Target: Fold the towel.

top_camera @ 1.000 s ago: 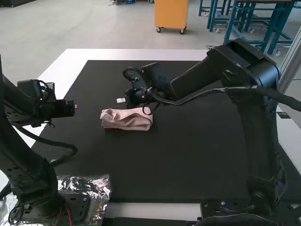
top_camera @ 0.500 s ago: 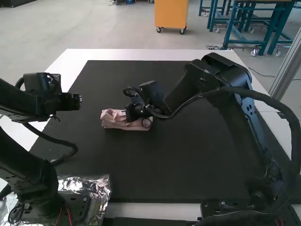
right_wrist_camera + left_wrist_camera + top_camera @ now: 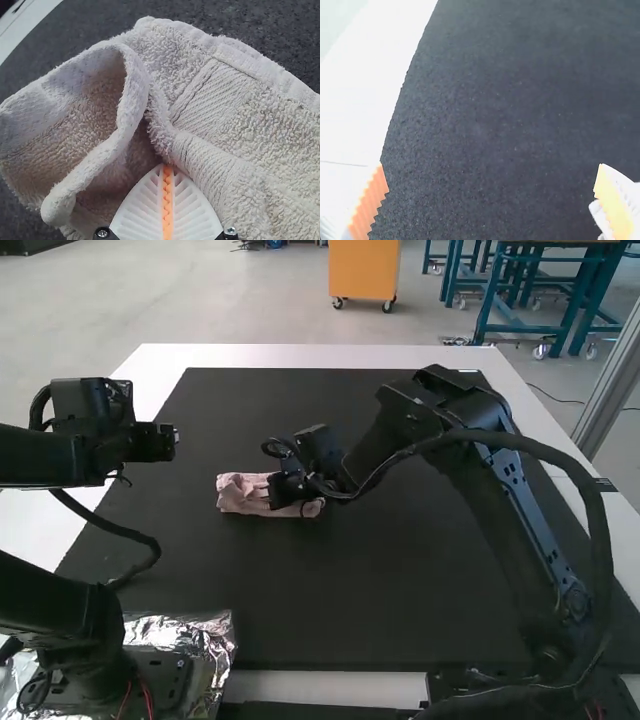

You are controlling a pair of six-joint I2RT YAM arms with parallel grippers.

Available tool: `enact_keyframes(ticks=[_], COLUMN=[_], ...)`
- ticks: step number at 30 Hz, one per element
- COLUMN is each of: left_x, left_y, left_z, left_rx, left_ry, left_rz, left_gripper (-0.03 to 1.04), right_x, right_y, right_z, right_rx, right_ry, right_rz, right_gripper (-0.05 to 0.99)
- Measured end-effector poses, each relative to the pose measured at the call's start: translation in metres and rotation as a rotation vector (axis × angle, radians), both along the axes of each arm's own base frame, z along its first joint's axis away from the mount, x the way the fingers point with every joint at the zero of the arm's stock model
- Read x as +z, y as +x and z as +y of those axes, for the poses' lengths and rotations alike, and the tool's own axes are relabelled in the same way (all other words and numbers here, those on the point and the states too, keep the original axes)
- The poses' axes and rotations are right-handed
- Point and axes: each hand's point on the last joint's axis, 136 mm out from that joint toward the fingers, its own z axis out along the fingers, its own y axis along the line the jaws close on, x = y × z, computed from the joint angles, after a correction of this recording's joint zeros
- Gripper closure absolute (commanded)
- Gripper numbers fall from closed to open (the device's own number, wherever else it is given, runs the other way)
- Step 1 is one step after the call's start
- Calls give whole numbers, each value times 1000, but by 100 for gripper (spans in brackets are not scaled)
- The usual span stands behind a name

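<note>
Towel [image 3: 260, 130] partly folded, by my judgement: a compact, layered bundle directly under the right gripper [image 3: 167, 166]; rolled and bunched rather than laid in flat, squared layers; likely left to do: settle the raised layer, even the edges, press it flat, let go; whether the pile is one fold or several, cannot tell.

Right jaws drawn together, tip tucked against the towel where two layers meet; whether a pinch of cloth is caught between them, cannot tell; left gripper [image 3: 491, 167] with jaws wide, nothing between them, only black mat [image 3: 485, 115] beyond; towel well apart from these jaws.

Materials: looped terry, pale pink, thick and soft; to one side of the right jaws' tip, an open curl standing up with a rounded, hollow mouth; to the other side, flatter cloth with a smooth ribbed band [image 3: 212, 92]; a thick hem further out from the tip; mat dark, finely grained, on a white bench [image 3: 290, 355]; left jaws faced with toothed orange pads [image 3: 368, 205].
</note>
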Motion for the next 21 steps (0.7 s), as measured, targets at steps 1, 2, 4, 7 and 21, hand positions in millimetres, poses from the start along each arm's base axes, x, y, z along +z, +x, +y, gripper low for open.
enact_keyframes(ticks=[1, 2, 4, 7, 21], left_x=[8, 17, 33, 52, 156], left_y=[1, 2, 3, 3, -19], left_z=[0, 0, 1, 0, -38], left_rx=[0, 2, 3, 3, -85], left_ry=[2, 4, 5, 4, 7], left_rz=[-16, -38, -73, -112, -350], left_gripper=[4, 4, 4, 4, 4], right_x=[5, 12, 33, 91, 397], right_y=[3, 8, 23, 51, 32], right_z=[-4, -8, -21, -46, -180], right_rx=[-11, -28, -69, -142, -415], right_ry=[-1, 5, 18, 66, 314], right_rz=[8, 9, 10, -44, -486], right_gripper=[81, 68, 38, 2, 2])
